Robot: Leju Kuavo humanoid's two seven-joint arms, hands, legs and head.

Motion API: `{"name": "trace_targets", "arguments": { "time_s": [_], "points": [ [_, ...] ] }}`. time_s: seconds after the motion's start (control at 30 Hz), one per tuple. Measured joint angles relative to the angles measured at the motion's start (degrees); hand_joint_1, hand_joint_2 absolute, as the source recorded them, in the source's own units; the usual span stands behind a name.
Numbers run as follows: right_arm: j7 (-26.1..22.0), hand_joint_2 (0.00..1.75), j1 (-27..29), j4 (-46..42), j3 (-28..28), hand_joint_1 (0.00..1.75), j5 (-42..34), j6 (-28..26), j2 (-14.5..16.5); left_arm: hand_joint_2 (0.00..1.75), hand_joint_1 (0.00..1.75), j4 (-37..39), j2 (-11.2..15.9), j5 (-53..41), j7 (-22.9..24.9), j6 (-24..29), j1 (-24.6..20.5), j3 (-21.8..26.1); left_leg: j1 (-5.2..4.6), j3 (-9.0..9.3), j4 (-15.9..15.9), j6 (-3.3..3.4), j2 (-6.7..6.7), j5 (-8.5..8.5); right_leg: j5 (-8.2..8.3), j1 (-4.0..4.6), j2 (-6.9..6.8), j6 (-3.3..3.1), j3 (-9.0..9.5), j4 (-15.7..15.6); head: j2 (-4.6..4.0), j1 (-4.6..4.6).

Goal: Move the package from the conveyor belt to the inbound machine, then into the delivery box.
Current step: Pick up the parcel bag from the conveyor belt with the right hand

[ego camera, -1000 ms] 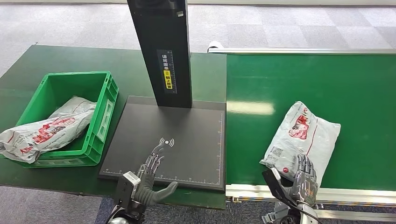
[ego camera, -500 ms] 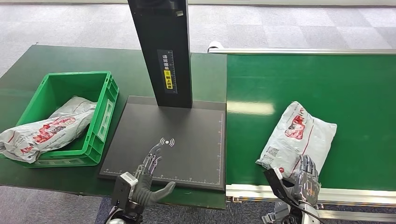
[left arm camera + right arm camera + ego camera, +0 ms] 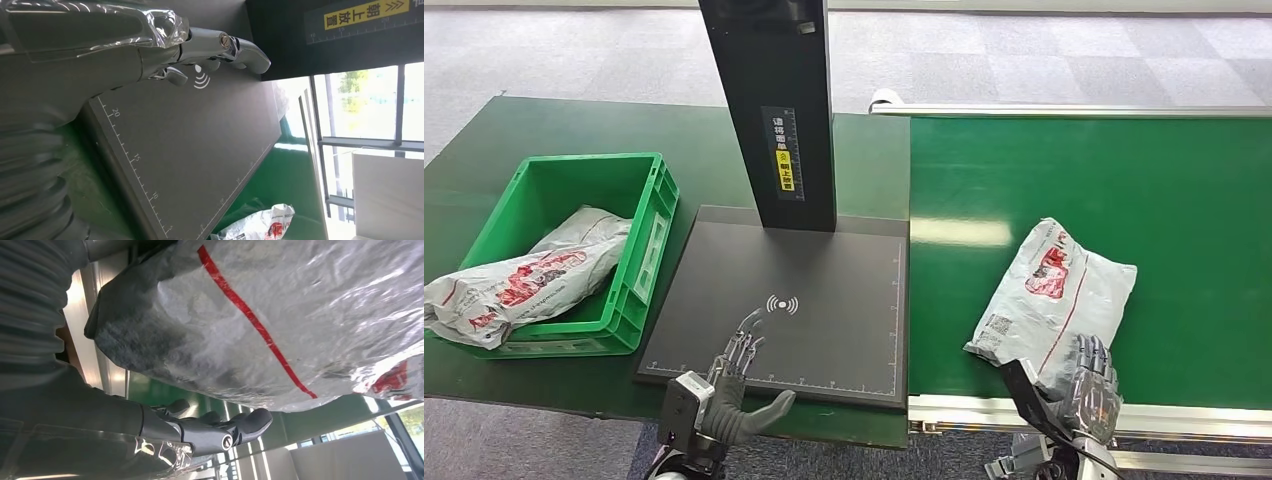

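A grey plastic package (image 3: 1052, 298) with red print lies on the green conveyor belt (image 3: 1104, 170), near its front edge. My right hand (image 3: 1081, 392) is open just in front of the package's near end, fingers pointing up at it. In the right wrist view the package (image 3: 300, 315) looms close beside the extended fingers (image 3: 235, 427). My left hand (image 3: 729, 385) is open, fingers spread over the front edge of the black inbound machine platform (image 3: 824, 270). The left wrist view has those fingers (image 3: 235, 47) above the platform (image 3: 190, 145) and the package (image 3: 262, 225) far off.
The machine's black column (image 3: 774, 110) rises at the back of the platform. A green delivery box (image 3: 639, 260) stands on the left, with another grey package (image 3: 519, 275) hanging over its near wall. A metal rail (image 3: 1164, 417) edges the belt's front.
The package has slid left and slightly nearer along the belt. Both hands have sunk a little lower in the head view; the right one sits a bit further right.
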Motion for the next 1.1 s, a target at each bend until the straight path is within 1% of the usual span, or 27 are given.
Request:
{"name": "trace_targets", "arguments": {
  "time_s": [0.03,0.37,0.77,1.1],
  "points": [
    [0.0,1.75,0.0,0.0,-0.4,1.75,-0.1,0.1,0.0,1.75,0.0,-0.1,0.0,0.0,0.0,0.0,0.1,0.1,0.0,0.0,0.0,0.0,0.0,0.0,0.0,0.0,-0.01,0.01,0.01,0.0,0.0,0.0],
    [-3.4,1.75,0.2,1.0,-2.2,1.75,-2.9,0.4,0.1,1.75,0.0,-1.0,-0.2,-0.8,0.5,-0.3,0.8,0.5,0.01,0.0,0.0,-0.01,-0.01,0.0,-0.01,0.01,-0.01,0.01,-0.02,0.0,0.0,-0.01],
    [-6.3,1.75,0.5,0.7,-2.4,1.75,-6.5,1.0,0.5,1.75,0.0,-1.0,-0.5,-1.2,0.5,-0.6,0.7,1.2,0.01,0.0,0.0,0.0,-0.02,0.0,-0.02,0.01,-0.02,0.02,-0.01,0.0,0.0,0.0],
    [-6.6,1.75,0.9,0.2,-2.3,1.75,-6.7,1.0,1.0,1.75,0.0,-1.0,-0.8,-1.2,0.6,-0.6,0.7,1.7,0.0,0.0,0.0,0.0,-0.01,0.0,-0.02,0.01,-0.03,0.02,-0.01,0.0,0.0,-0.01]
  ]
}}
